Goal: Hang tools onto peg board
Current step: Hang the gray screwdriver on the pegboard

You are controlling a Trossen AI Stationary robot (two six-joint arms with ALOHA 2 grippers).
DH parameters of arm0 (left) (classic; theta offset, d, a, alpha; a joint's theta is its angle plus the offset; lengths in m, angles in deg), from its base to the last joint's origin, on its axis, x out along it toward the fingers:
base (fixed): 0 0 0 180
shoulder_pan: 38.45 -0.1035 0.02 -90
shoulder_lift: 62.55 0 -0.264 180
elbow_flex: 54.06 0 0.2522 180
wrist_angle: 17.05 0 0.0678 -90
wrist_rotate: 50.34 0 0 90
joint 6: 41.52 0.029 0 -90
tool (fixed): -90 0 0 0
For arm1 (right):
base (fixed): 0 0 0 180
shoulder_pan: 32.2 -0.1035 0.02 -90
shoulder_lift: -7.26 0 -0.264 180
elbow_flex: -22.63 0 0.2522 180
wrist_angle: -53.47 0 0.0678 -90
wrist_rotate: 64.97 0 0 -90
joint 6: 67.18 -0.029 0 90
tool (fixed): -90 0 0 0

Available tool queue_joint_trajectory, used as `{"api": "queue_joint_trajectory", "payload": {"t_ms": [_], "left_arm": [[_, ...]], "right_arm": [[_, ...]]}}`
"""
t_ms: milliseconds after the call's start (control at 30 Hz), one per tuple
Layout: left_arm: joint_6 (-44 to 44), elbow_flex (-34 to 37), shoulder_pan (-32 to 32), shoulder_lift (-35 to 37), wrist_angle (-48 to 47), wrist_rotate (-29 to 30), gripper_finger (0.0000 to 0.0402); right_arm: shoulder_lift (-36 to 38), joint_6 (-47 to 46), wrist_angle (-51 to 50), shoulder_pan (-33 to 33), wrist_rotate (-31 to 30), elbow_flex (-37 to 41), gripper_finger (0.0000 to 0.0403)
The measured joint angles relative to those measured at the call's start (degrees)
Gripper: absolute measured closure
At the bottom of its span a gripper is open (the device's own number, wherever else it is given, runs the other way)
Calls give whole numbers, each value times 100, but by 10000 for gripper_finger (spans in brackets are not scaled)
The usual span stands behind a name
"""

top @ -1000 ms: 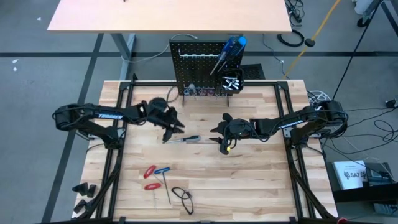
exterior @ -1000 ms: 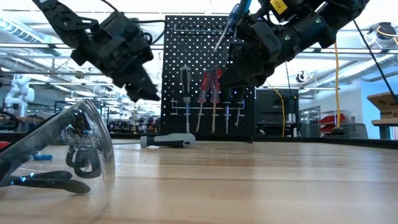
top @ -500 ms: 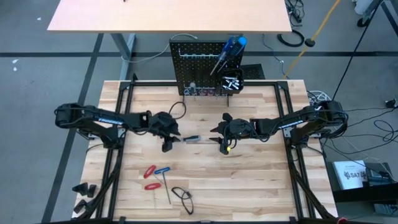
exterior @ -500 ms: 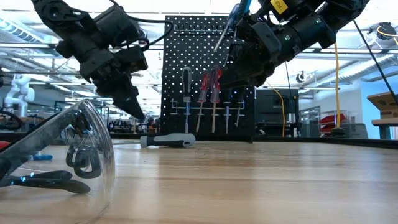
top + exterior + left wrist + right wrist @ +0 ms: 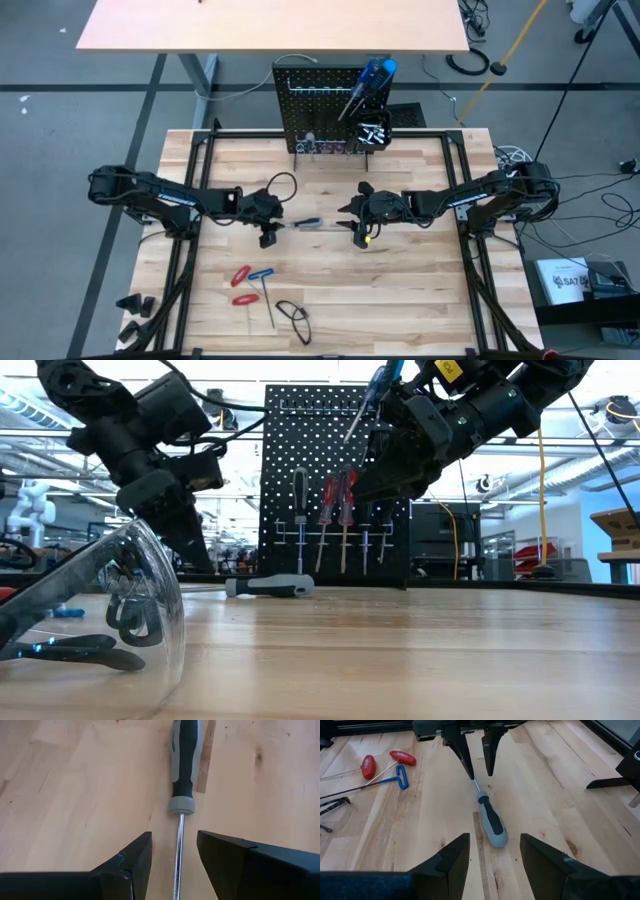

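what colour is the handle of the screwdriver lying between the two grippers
The screwdriver's handle is black and grey, clearest in the right wrist view.

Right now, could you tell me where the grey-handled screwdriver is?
The screwdriver lies flat mid-table in the high view, its shaft between the left end effector's open fingers.

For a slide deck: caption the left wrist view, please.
Open left gripper straddles the shaft of a grey-and-black screwdriver lying on the wooden table.

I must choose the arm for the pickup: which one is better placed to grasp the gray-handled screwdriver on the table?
Left, probably. The left end effector already has its open fingers on both sides of the screwdriver shaft, low over the table. The right end effector hangs farther off.
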Motion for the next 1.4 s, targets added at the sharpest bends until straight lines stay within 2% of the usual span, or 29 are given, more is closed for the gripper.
{"api": "queue_joint_trajectory", "payload": {"t_ms": [300, 633, 767, 1033, 1233, 1400], "left_arm": [[-11, 3, 163, -84, 105, 32, 238], [-151, 2, 344, -904, 667, 260, 242], [-145, -9, 343, -1066, 711, 267, 276], [39, -15, 338, -1093, 701, 198, 385], [40, 13, 343, -875, 722, 223, 386], [298, 20, 273, -301, 800, 158, 389]], "right_arm": [[0, 0, 2, -2, 0, 0, 236], [0, 0, 4, -2, 0, -2, 236], [0, 0, -1, -2, 0, -2, 236], [0, 0, -1, -1, 0, -2, 236], [0, 0, -2, -2, 0, 0, 236], [0, 0, -3, -1, 0, -1, 236]]}}
